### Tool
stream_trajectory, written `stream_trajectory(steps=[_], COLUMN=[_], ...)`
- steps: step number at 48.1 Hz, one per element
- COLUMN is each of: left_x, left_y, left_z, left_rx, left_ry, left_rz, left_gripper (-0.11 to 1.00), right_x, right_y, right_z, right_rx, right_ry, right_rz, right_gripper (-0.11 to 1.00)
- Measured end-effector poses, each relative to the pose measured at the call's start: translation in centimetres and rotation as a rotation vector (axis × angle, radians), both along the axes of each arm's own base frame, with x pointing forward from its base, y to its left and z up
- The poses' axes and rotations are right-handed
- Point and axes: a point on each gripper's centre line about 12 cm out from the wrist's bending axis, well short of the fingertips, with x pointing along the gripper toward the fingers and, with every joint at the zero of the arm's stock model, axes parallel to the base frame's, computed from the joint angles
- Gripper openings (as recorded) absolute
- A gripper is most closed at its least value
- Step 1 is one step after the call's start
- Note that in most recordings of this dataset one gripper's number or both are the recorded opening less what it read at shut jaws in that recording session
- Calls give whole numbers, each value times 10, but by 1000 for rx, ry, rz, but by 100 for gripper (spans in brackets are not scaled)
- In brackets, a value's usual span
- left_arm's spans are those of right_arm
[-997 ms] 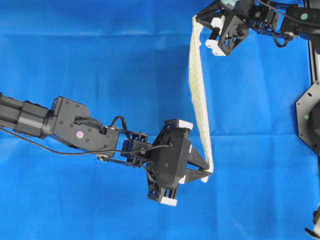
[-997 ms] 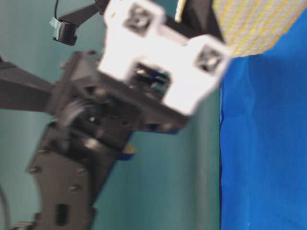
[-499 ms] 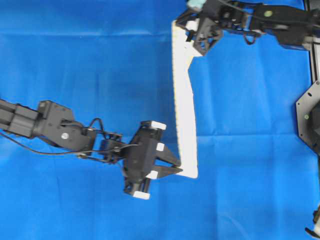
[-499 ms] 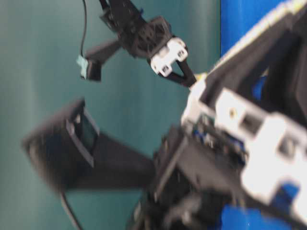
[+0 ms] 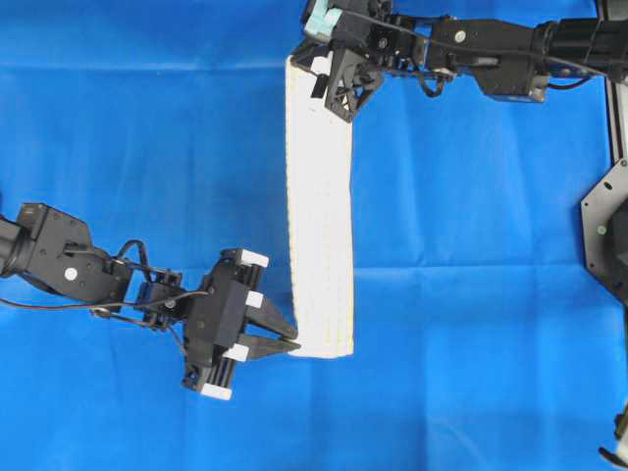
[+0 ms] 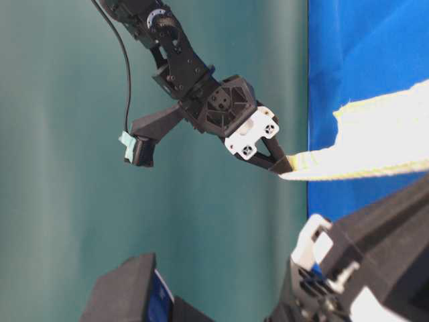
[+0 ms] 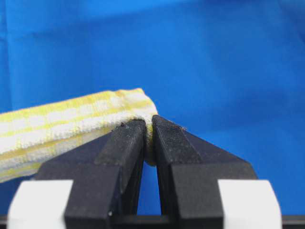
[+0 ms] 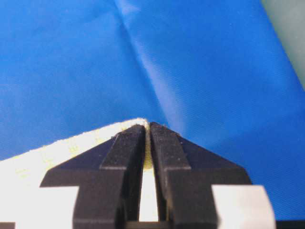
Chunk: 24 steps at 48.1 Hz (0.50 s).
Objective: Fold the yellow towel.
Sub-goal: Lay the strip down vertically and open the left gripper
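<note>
Yellow towel point(image 5: 319, 196) hangs pinched between both claws.

No readable text in any of the views.

You find no word, number, brand or sign that you can read here. On the left arm point(image 5: 59, 270), in the overhead view, you see one small round sticker point(image 5: 70, 274), but it is too small to tell if something is printed on it. The right arm point(image 5: 491, 44) carries a small green dot point(image 5: 458, 37), with no writing that shows. The two wrist views and the table-level view give you no lettering.
</note>
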Motion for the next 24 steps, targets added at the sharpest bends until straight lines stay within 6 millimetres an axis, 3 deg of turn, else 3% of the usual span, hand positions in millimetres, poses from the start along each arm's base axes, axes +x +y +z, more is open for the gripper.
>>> stream_trajectory(steps=[12, 24], left_x=[-5, -7], left_y=[1, -3], left_z=[-5, -6], left_rx=[-10, -4], left_ry=[38, 49], left_rz=[7, -5], left_gripper=[6, 38], right_x=[2, 4], right_y=[3, 7], right_z=[-2, -3], right_rx=[0, -4], right_ry=[5, 9], right_rz=[8, 24], right_gripper=[4, 4])
